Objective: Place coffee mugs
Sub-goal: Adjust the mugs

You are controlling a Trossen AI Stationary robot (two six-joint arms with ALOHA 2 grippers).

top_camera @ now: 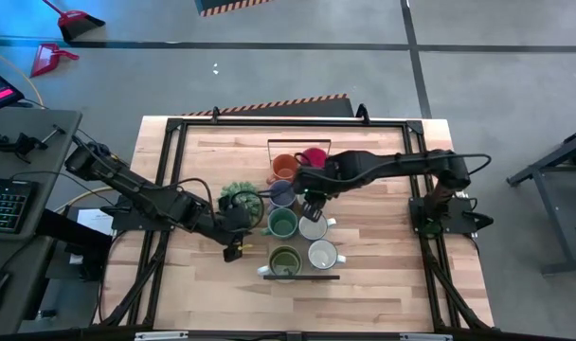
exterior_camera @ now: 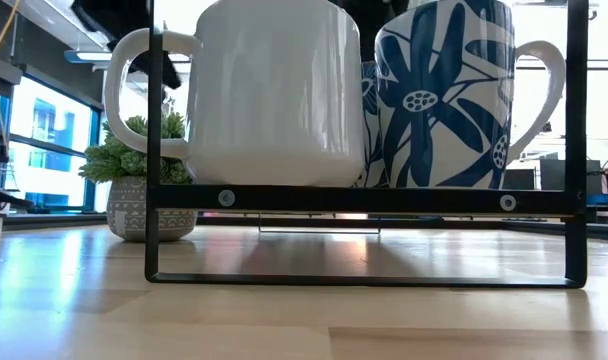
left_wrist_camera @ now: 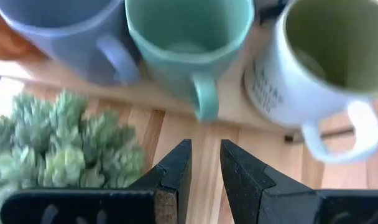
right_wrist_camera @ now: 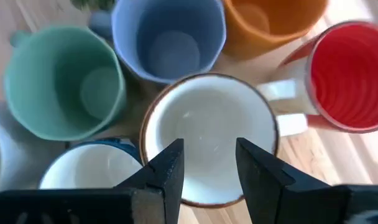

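Note:
Several mugs stand close together on a black-framed rack (top_camera: 304, 278) at mid-table: orange (top_camera: 284, 168), pink-red (top_camera: 315, 156), lavender-blue (top_camera: 281, 193), teal (top_camera: 282, 223), olive-lined (top_camera: 285, 260) and white ones (top_camera: 323, 254). My right gripper (top_camera: 312, 202) hangs open over a brown-rimmed white mug (right_wrist_camera: 207, 130), its fingers above the mug's mouth, touching nothing I can see. My left gripper (top_camera: 234, 248) is raised beside the rack's left side, near the potted plant (top_camera: 239, 199). It is open by a narrow gap (left_wrist_camera: 206, 165) and points at the teal mug's handle (left_wrist_camera: 205, 99).
The spiky green plant (left_wrist_camera: 58, 143) stands just left of the rack, close to my left gripper. In the low view a white mug (exterior_camera: 264, 90) and a blue-flowered mug (exterior_camera: 464, 90) sit on the rack's bar (exterior_camera: 364, 198). Bare wood lies toward the near edge and right side.

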